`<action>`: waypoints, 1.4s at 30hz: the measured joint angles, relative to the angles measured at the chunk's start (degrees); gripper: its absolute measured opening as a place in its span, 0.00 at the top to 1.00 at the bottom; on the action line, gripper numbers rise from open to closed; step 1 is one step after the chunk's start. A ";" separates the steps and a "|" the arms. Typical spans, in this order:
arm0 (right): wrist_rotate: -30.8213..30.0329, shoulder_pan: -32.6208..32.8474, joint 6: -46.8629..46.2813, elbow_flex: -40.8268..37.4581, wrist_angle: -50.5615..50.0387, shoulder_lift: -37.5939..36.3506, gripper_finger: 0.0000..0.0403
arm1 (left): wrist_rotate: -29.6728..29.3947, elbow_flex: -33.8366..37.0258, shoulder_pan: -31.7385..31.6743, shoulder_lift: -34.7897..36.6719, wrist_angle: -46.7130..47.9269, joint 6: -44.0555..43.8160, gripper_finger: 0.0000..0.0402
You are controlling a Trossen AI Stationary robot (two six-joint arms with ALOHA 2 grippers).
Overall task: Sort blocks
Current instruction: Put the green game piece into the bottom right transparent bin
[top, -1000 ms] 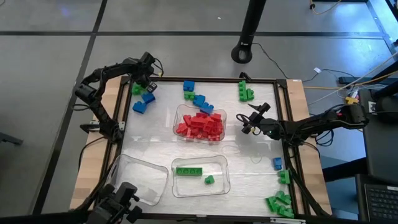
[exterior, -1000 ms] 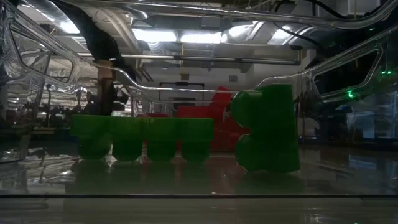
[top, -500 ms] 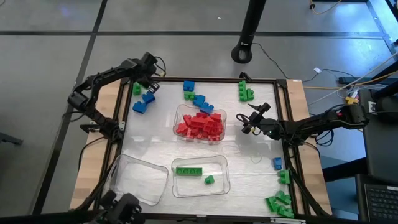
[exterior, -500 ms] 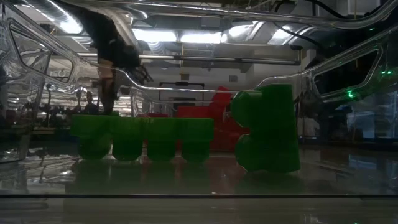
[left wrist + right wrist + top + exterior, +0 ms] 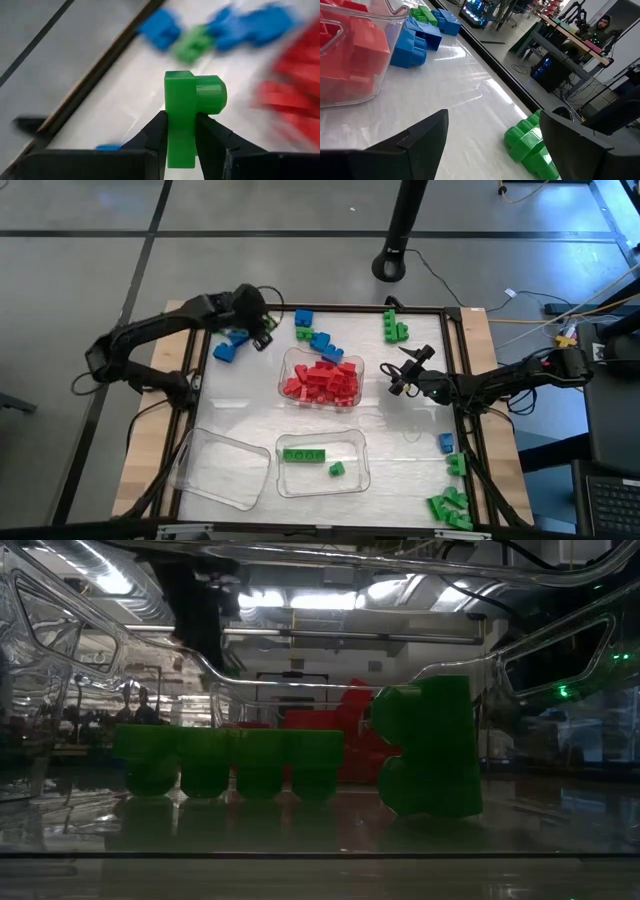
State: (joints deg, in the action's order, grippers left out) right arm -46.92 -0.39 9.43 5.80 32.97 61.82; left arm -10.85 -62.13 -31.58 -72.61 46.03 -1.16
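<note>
1. My left gripper [image 5: 181,137] is pinching a green block [image 5: 187,112], block's long axis upright between the fingers, stud end sticking out sideways.
2. In the high view my left gripper [image 5: 258,320] sits upper left of frame; the tray with green blocks [image 5: 322,462] is lower centre, so the drop spot lies well down-frame and slightly right of me. The tray of red blocks [image 5: 322,378] sits between.
3. My right gripper [image 5: 398,383] is spread, holding nothing, mid-right, just beside the red tray. By my reckoning it is nearer the loose green blocks [image 5: 395,329] at upper right.
4. Left wrist view shows the grip clearly; in the high view the held block is barely visible. Low view shows only the green blocks in the tray [image 5: 230,760], red behind.
</note>
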 joint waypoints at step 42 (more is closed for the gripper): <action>10.54 0.01 -0.06 0.02 3.87 -0.02 0.22 | 8.33 -0.02 52.82 -15.74 -35.06 -16.26 0.83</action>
State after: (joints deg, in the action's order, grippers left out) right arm -36.38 -0.38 9.37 5.82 36.84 61.80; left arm -2.52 -62.15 21.24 -88.35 10.97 -17.42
